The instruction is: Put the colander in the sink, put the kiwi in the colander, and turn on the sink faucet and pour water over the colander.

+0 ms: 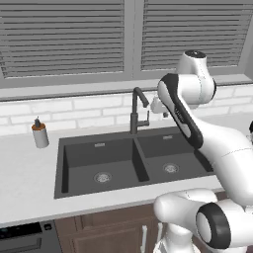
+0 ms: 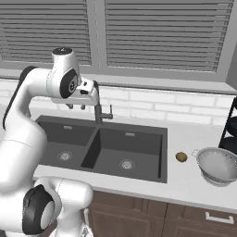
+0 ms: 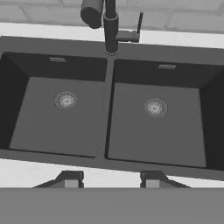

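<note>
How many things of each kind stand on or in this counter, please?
Colander: 1
Kiwi: 1
Sink faucet: 1
Soap dispenser: 1
Sink basins: 2
Drains: 2
Total: 8

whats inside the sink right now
Both basins of the sink hold only their round metal drains. The colander and kiwi sit on the counter right of it. Nothing covers the basin floors.
</note>
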Robot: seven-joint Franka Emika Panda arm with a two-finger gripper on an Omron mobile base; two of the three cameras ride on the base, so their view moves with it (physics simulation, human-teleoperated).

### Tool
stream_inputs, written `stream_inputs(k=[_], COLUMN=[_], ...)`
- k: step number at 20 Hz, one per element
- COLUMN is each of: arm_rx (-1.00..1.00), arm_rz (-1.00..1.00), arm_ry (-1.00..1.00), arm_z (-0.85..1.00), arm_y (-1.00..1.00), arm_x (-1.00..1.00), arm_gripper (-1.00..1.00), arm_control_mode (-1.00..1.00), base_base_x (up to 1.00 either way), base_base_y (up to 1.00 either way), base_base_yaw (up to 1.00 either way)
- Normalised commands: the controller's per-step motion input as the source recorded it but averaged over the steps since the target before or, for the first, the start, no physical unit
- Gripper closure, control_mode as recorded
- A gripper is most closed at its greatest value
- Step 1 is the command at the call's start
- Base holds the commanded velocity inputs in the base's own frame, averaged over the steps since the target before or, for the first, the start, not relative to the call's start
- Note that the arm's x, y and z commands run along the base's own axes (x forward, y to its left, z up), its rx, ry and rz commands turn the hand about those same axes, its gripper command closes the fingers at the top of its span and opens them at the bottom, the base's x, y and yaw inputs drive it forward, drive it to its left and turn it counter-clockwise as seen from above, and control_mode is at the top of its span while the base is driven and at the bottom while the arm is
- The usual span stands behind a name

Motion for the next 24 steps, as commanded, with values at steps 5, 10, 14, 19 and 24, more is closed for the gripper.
stream_inputs(k=[5, 10, 14, 19, 24], arm_rx=[0.07, 0.22, 0.25, 0.23, 0.2], arm_rz=[-0.05, -0.24, -0.43, -0.49, -0.48], arm_ry=[-0.06, -0.04, -0.02, 0.0, 0.11], arm_z=[0.0, -0.04, -0.1, -0.08, -0.03], arm_y=[-0.21, -0.64, -0.58, -0.56, -0.79], arm_x=[-0.27, -0.79, -0.9, -0.85, -0.77], arm_gripper=[-1.0, -1.0, -1.0, -1.0, -1.0], arm_control_mode=[-1.0, -1.0, -1.0, -1.0, -1.0], base_base_x=[0.0, 0.0, 0.0, 0.0, 0.0], base_base_y=[0.0, 0.0, 0.0, 0.0, 0.0], base_base_yaw=[0.0, 0.0, 0.0, 0.0, 0.0])
